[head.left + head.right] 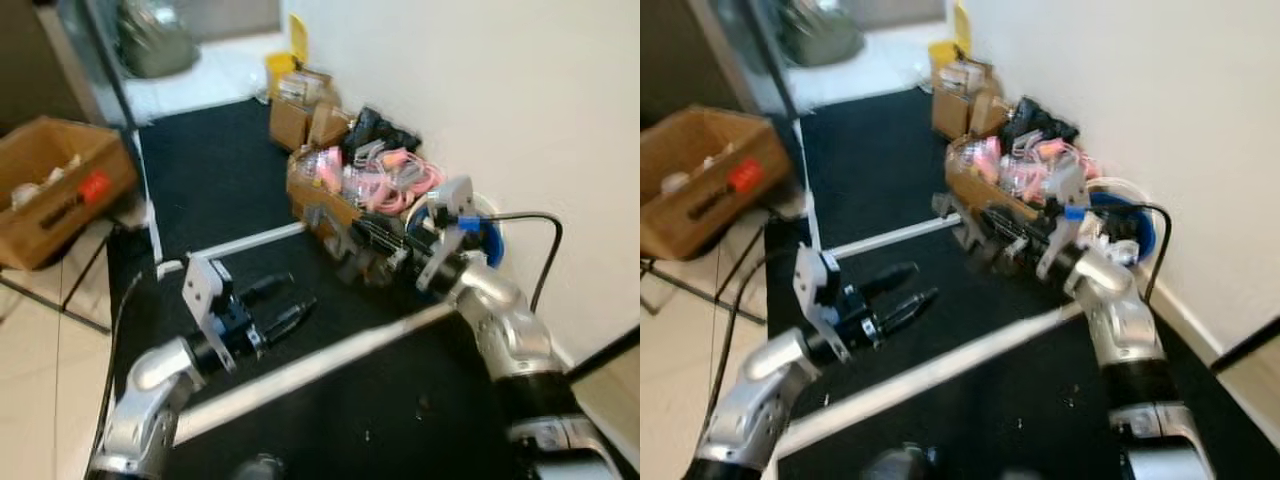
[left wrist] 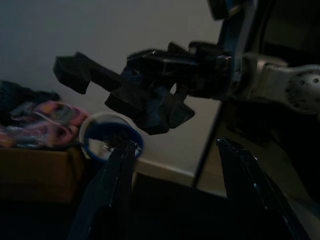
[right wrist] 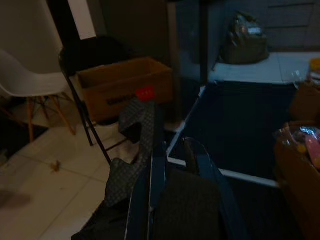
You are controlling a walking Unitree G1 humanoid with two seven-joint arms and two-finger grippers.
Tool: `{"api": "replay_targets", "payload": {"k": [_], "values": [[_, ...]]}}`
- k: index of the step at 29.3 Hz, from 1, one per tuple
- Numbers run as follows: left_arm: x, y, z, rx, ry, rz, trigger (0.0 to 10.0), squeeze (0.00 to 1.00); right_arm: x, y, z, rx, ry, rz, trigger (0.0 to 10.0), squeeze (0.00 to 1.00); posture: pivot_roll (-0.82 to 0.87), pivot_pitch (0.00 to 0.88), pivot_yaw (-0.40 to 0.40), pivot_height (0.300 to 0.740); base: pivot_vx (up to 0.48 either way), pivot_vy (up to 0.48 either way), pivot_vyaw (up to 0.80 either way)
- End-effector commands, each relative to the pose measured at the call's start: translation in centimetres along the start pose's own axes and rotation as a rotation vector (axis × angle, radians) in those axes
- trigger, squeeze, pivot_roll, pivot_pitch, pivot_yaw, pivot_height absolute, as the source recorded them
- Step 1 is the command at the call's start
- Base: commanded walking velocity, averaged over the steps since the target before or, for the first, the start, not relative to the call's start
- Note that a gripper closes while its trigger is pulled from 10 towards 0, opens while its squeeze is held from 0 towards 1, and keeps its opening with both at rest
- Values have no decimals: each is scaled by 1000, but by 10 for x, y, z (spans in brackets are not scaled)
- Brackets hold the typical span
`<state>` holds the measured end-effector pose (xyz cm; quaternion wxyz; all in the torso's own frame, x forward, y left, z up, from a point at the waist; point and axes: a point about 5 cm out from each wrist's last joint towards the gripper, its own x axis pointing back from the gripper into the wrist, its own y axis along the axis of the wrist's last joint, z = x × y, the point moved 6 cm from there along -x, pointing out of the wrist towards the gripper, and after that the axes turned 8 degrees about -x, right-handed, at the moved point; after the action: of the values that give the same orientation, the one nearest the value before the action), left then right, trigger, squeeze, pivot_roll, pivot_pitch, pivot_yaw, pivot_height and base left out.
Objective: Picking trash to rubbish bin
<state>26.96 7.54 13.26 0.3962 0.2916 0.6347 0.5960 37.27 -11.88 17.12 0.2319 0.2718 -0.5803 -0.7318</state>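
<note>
A dark, crumpled piece of trash (image 2: 150,97) like cloth hangs from my right gripper (image 1: 375,255), which is shut on it above the black mat near the wall. In the right wrist view the grey patterned trash (image 3: 132,145) droops beside the fingers (image 3: 156,170). My left gripper (image 1: 300,292) is open and holds nothing, lower and to the left, pointing toward the right gripper. An open cardboard box (image 1: 55,190) with a red label sits on a black chair at the far left, with pale scraps inside.
Cardboard boxes of pink items (image 1: 360,185) line the white wall, beside a blue-and-white bucket (image 1: 488,238) and a black cable (image 1: 545,250). A white bar (image 1: 320,365) crosses the black mat (image 1: 215,170). A grey bag (image 1: 155,40) lies far back; a white chair (image 3: 20,75) stands by the box.
</note>
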Motion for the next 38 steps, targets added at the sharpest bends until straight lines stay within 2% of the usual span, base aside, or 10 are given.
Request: {"api": "replay_targets", "payload": {"k": [1, 7, 19, 26, 38], "values": [[0, -2, -3, 8, -5, 15, 10000, 0, -1, 3, -2, 17, -11, -14, 10000, 0, 32, 0, -29, 740, 0, 0, 738], [-2, -4, -5, 25, 11, 21, 10000, 0, -1, 8, -7, 34, -39, -35, 10000, 0, 31, 0, -26, 740, 0, 0, 729], [-6, -4, -2, 55, 48, -6, 10000, 0, -3, 10, -12, 41, -58, -38, 10000, 0, 30, 0, -27, 740, 0, 0, 0], [-8, -2, -2, 59, 42, -23, 10000, 0, -5, 11, -9, 52, -43, -42, 10000, 0, 29, 0, -29, 740, 390, 0, 0], [-9, -3, 0, 53, 43, -22, 10000, 0, -5, 12, -10, 47, -47, -42, 10000, 0, 29, 0, -28, 740, 440, 0, 593]]}}
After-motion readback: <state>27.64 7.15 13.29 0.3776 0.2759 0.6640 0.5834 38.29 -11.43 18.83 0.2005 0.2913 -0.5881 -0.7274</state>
